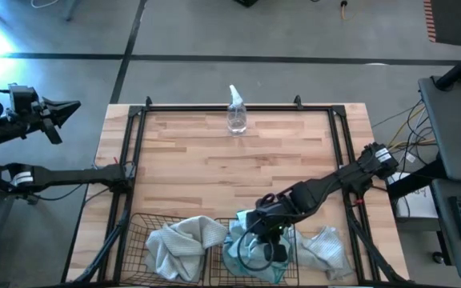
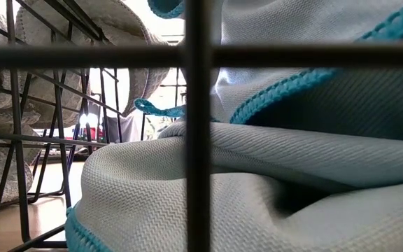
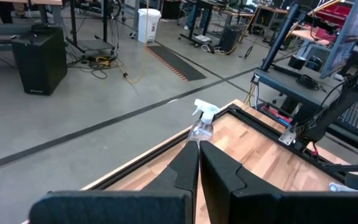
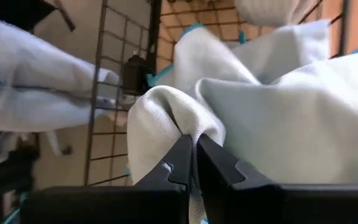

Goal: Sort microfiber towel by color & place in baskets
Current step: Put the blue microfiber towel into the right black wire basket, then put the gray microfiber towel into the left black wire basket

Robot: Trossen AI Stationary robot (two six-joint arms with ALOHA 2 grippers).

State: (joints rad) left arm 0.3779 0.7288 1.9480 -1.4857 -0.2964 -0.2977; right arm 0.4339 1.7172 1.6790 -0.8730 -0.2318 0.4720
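Wooden table (image 1: 214, 172) holds 2 wire baskets at its near edge and a spray bottle (image 1: 236, 112) at the far edge. Left basket (image 1: 138, 240) contains pale grey towels (image 1: 178, 244). Right basket (image 1: 290, 240) contains blue towels (image 1: 238, 256), where the right gripper (image 4: 193, 163) sits with fingers pinched closed on a fold of blue-edged cloth (image 4: 166, 112). 1 grey towel (image 1: 326, 248) lies on the table, right of the baskets. Left gripper (image 3: 199, 163) waits closed, off the table's far-left corner. Cloth is judged light, soft and limp; grip a raised fold.
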